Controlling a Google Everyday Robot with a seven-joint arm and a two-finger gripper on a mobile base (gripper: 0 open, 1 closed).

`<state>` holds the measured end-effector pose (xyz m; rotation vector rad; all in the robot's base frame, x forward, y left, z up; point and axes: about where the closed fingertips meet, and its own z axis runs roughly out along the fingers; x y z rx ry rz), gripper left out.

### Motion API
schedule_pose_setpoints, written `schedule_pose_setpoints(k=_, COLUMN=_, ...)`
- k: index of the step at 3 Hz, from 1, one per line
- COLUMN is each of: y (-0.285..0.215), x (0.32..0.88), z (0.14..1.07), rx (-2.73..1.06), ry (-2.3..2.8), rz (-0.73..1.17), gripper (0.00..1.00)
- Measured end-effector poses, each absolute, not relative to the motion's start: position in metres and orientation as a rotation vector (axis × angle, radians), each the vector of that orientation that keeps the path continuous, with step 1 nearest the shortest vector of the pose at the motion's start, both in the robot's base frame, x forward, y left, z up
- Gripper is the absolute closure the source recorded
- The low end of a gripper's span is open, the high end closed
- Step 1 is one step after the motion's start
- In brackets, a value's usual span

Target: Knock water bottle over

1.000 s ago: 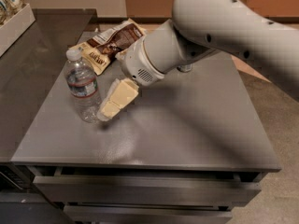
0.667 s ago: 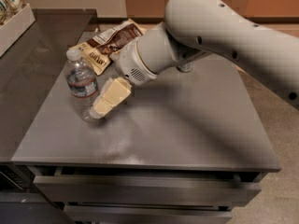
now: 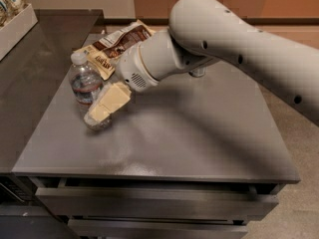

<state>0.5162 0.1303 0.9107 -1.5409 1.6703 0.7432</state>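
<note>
The water bottle (image 3: 83,85) is clear ribbed plastic with a white cap and a dark label band. It stands upright on the left part of the grey table top (image 3: 189,133). My gripper (image 3: 106,103) has cream-coloured fingers held wide open, and it reaches down from the right. Its tips press against the lower right side of the bottle and cover part of the bottle's base. The big white arm (image 3: 224,39) stretches across from the upper right.
Brown and white snack bags (image 3: 115,43) lie just behind the bottle. A white tray (image 3: 17,26) with packets sits on the dark counter at far left. Drawers (image 3: 149,203) run under the table's front edge.
My gripper has moved left and a little down, from beside the bottle to against its lower side. The bottle still stands in about the same spot.
</note>
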Motion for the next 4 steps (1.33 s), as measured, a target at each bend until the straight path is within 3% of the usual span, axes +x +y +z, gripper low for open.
schedule_pose_setpoints(k=1, y=0.142, x=0.512, z=0.911, rx=-1.529, ry=1.655, rz=0.804, gripper=0.00)
schedule_pose_setpoints(k=2, y=0.150, x=0.507, z=0.914, rx=-1.528, ry=1.634, rz=0.848, gripper=0.17)
schedule_pose_setpoints(k=4, y=0.154, x=0.502, z=0.924, rx=-1.552, ry=1.598, rz=0.853, gripper=0.64)
